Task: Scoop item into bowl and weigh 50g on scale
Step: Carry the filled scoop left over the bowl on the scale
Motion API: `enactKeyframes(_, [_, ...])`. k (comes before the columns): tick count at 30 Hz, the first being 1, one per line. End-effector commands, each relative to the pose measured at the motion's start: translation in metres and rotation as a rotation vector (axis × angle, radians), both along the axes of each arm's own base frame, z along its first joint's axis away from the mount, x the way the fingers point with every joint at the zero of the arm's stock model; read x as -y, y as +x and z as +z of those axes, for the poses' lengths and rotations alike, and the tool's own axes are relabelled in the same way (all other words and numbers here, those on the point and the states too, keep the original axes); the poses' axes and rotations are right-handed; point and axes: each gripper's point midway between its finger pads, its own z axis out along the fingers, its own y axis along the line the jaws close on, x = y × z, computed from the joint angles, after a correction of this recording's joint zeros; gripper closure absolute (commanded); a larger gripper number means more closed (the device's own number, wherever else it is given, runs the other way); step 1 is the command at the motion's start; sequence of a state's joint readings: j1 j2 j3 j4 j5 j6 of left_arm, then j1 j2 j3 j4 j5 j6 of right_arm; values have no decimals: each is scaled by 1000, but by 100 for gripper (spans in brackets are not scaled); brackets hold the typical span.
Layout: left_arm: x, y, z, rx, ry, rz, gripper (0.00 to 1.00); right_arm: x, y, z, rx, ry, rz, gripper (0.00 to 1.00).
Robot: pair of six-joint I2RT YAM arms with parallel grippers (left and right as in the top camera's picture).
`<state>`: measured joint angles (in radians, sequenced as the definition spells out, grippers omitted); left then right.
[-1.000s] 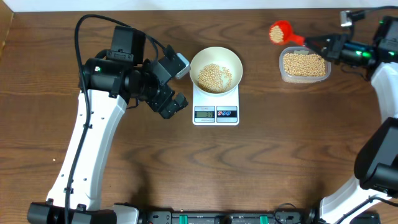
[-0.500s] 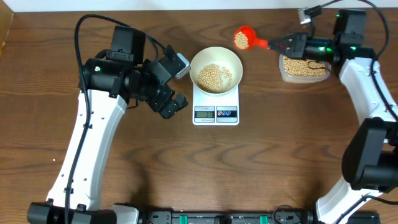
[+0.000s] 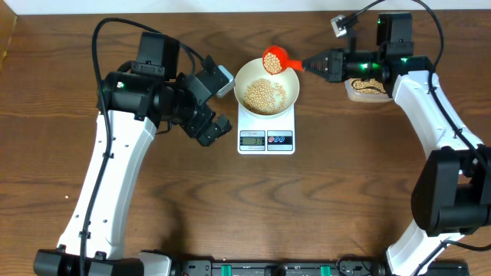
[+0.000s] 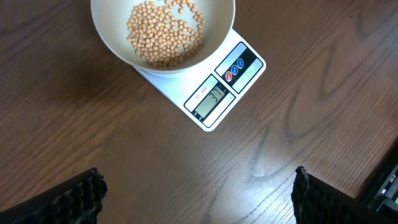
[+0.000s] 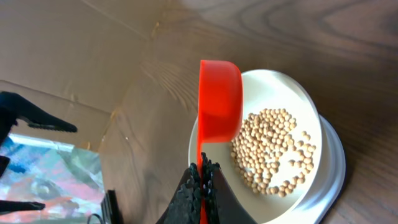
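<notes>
Altogether one bowl (image 3: 244,77); one scale (image 3: 266,139); one scoop (image 3: 274,60)

Dark wood-grain table (image 3: 345,192) across the whole overhead view. Toward the far right edge, 1 clear plastic tub (image 3: 354,93), partly covered from above. Left of that, 1 red scoop (image 3: 273,60), lifted off the wood, round cup to the left, handle pointing right. Along the near edge, a black rail (image 3: 253,268) with green fittings. Beyond the far edge, a white strip (image 3: 230,6); at the far left corner, a tan board (image 3: 6,34).
</notes>
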<state>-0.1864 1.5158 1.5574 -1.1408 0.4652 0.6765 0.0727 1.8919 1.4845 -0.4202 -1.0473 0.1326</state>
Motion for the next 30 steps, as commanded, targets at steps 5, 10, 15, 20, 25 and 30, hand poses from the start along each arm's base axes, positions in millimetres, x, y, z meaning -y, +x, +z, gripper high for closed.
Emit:
enactKeyframes(5, [1, -3, 1, -2, -8, 2, 2, -6, -1, -22, 43, -123, 11, 99])
enactKeyframes(10, [1, -3, 2, -2, -8, 2, 2, -20, -8, -33, 75, -199, 46, 99])
enactKeyframes(15, [1, -3, 1, -2, -8, 2, 2, -32, -16, -43, 98, -265, 85, 99])
enactKeyframes(20, [1, -3, 1, -2, -8, 2, 2, -30, -14, -46, 110, -294, 78, 99])
enactKeyframes(25, [1, -3, 1, -2, -8, 2, 2, -29, -11, -51, 174, -357, 94, 99])
enactKeyframes(30, [1, -3, 1, -2, -8, 2, 2, -36, -13, -55, 202, -399, 112, 99])
